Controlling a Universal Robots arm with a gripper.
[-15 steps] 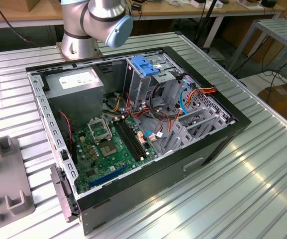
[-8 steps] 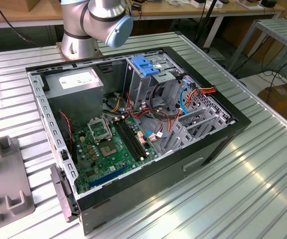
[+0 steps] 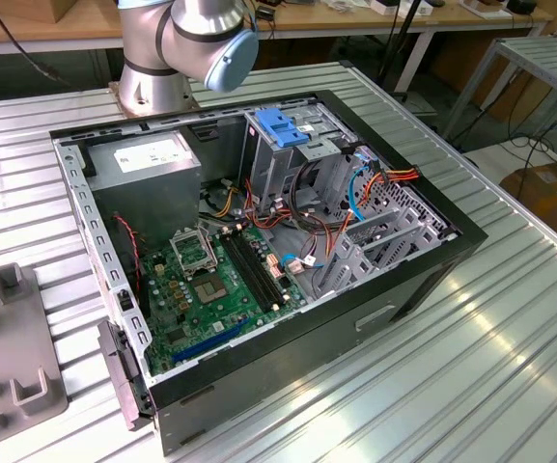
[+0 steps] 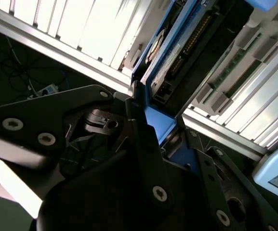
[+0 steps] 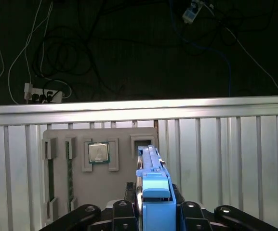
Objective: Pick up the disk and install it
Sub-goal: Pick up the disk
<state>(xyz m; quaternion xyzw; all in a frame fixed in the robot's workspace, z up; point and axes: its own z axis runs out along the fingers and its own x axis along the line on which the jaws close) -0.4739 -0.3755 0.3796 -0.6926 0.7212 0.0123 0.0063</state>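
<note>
This looks like a robotics lab or workshop. A robot arm (image 3: 186, 43) is mounted on a slatted metal table (image 3: 510, 328), where an open computer case (image 3: 423, 280) lies with its motherboard (image 3: 210, 289) bare. A grey parts fixture (image 3: 13, 357) sits beside it. Wooden benches (image 3: 56, 24) stand behind. Loose cables (image 5: 64, 57) and what may be a power strip (image 5: 42, 95) lie on the dark floor (image 5: 129, 48).
</note>
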